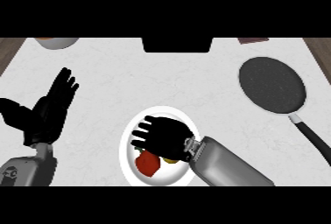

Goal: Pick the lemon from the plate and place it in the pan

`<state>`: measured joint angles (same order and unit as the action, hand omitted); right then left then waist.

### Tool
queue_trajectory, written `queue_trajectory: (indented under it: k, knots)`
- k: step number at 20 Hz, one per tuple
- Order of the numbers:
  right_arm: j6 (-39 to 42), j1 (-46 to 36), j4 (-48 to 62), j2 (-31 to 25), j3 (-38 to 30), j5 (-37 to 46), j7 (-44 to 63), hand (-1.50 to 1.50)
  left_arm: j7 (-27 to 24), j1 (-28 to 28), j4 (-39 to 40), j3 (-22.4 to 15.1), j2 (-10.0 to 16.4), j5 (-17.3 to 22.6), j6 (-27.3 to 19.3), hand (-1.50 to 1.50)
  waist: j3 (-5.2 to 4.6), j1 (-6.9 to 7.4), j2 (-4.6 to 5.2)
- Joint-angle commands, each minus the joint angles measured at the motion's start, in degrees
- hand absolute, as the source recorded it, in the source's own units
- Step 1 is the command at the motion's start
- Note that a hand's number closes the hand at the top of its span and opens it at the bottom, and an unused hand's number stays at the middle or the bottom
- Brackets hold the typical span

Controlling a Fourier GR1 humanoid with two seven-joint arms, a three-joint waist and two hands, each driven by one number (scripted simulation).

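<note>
- White marbled tabletop [161, 83] was seen from steeply above, with wooden edges showing at the upper corners.
- A white plate [169, 177] was set near the lower middle of the tabletop.
- The right hand [163, 136] was held over the plate, back upward, with the grey forearm entering from the lower right.
- Whether that hand was clenched, released or grasping anything could not be told, since its underside was hidden.
- The lemon [170, 161] was found on the plate, shown only as a small yellow sliver under the heel of the right hand.
- A red item [148, 165] was laid on the plate just left of the lemon, partly covered by the hand.
- The black pan [271, 85] was placed at the right, well apart from the plate, with its handle [313, 138] pointed toward the lower right.
- The left hand [48, 111] was kept released at the left edge, fingers straight and pointed up, nothing held.
- A bowl [57, 42] with orange contents was cut off at the upper left.
- A black block [176, 44] was seen at the top middle, and a brown item [253, 40] beside it to the right.
</note>
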<state>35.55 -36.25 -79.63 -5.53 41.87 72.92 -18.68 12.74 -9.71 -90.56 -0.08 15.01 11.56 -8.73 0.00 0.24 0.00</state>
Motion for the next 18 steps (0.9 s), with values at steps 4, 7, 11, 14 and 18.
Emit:
queue_trajectory:
  k: [4, 7, 11, 14, 18]
  knots:
    - [-4.4, 0.4, 7.9, 5.3, -1.7, 2.9, -2.0, -1.50, 2.3, -0.2, -1.7, 2.2, -0.2, -0.1, 1.1, 0.00, 0.00, 0.12, 0.01]
    - [-4.0, 3.6, 6.8, 5.1, -1.2, 5.8, -2.6, -1.50, -1.6, 1.0, 1.4, 2.6, -1.0, -0.4, 3.8, 0.00, 0.00, -0.10, -0.01]
    - [-6.6, 2.7, 12.1, 5.5, 1.2, 3.9, -3.5, 1.50, 0.9, -3.3, 1.9, 3.0, -1.6, -1.7, 1.7, 0.00, 0.00, 0.04, 0.04]
    - [-12.2, -1.1, 17.1, 5.5, -0.6, 4.5, -9.6, 1.50, 1.7, 0.0, -1.9, 1.7, -2.5, -2.3, 1.4, 0.00, 0.01, 0.31, 0.05]
    - [-11.5, -0.7, 13.8, 5.5, 3.0, -0.5, -4.2, 1.50, -1.1, 3.2, -1.9, 4.0, -1.1, -1.0, 4.7, 0.00, 0.00, 0.50, 0.02]
